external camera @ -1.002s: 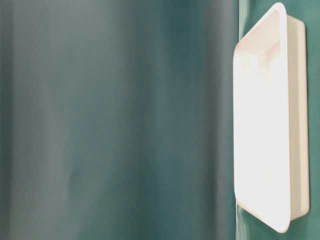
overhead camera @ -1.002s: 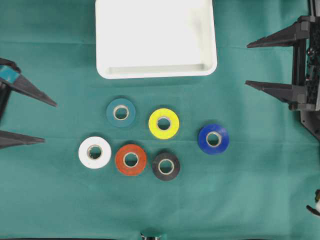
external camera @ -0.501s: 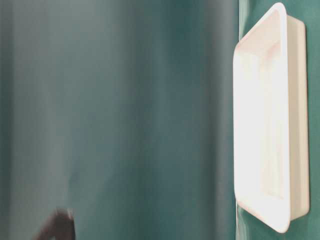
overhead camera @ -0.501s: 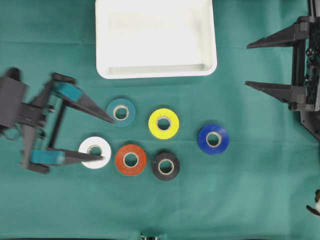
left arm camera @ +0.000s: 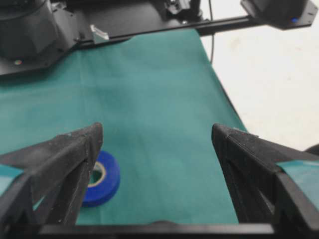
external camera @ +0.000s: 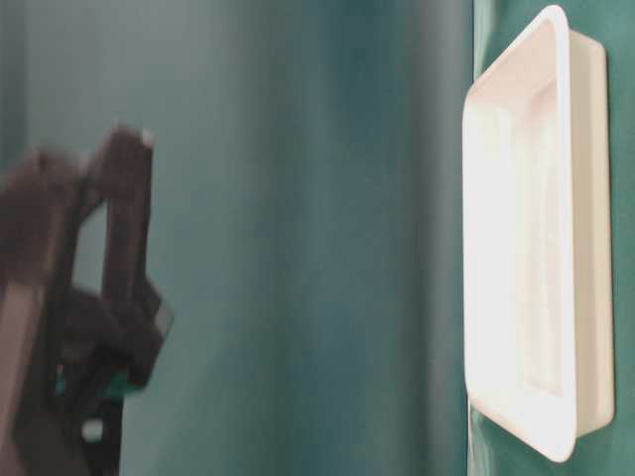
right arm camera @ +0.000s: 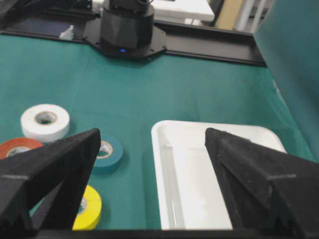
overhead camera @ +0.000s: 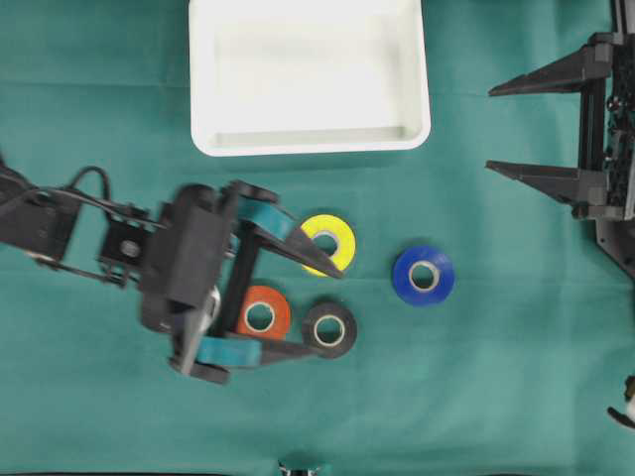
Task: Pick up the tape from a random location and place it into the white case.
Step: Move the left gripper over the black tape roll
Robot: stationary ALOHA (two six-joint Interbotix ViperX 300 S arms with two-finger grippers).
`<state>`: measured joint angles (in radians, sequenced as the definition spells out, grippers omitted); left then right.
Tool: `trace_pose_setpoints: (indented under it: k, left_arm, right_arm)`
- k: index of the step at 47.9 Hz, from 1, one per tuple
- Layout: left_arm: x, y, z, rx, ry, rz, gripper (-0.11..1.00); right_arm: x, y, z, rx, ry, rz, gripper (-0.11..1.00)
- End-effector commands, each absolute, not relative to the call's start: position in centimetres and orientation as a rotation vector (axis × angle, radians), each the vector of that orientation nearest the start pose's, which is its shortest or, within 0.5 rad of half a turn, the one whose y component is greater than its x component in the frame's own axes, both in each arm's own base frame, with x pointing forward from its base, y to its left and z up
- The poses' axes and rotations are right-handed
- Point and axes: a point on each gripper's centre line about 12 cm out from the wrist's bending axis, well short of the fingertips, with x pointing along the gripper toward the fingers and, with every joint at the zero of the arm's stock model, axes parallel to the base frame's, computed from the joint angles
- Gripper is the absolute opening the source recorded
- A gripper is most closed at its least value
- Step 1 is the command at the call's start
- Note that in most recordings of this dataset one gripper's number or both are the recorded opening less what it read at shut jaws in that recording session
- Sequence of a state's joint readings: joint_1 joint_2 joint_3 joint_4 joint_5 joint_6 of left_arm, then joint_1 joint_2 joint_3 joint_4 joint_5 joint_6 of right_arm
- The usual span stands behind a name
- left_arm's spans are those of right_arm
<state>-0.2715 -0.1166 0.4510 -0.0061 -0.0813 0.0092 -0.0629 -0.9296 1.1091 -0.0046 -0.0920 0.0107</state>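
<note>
- Left gripper (overhead camera: 329,311), jaws spread wide, hangs over the tape rolls; right gripper (overhead camera: 488,129) waits open at the right edge.
- Overhead hides the white roll (right arm camera: 45,122) and teal roll (right arm camera: 106,151) under the arm; the right wrist view shows both.
- Orange roll (overhead camera: 260,316) lies between the left fingers, yellow roll (overhead camera: 328,238) and black roll (overhead camera: 330,329) at their tips, blue roll (overhead camera: 424,275) apart.
- White case (overhead camera: 310,140) sits above the rolls.

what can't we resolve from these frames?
- Overhead: left gripper, open, and its arm cover the teal and white tape rolls; only the right wrist view shows the white roll and teal roll.
- Table-level: blurred; no tape visible, arm a smear.
- Left wrist: only the blue roll.
</note>
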Motion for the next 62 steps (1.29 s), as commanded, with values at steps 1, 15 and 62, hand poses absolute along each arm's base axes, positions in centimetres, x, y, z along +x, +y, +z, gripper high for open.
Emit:
trace_pose_setpoints:
  k: [1, 15, 62]
  left_arm:
    - [41.6, -11.8, 32.3, 0.034, 0.210, -0.275, 0.99]
    - [42.7, -12.1, 32.4, 0.034, 0.221, -0.275, 0.99]
    - [47.0, -13.9, 30.6, 0.116, 0.866, -0.271, 0.99]
  right_arm:
    - [21.0, -1.3, 30.1, 0.005, 0.061, -0.062, 0.92]
    - [21.0, -1.3, 30.0, 0.005, 0.066, -0.062, 0.92]
    - [21.0, -1.3, 29.5, 0.005, 0.116, -0.063, 0.92]
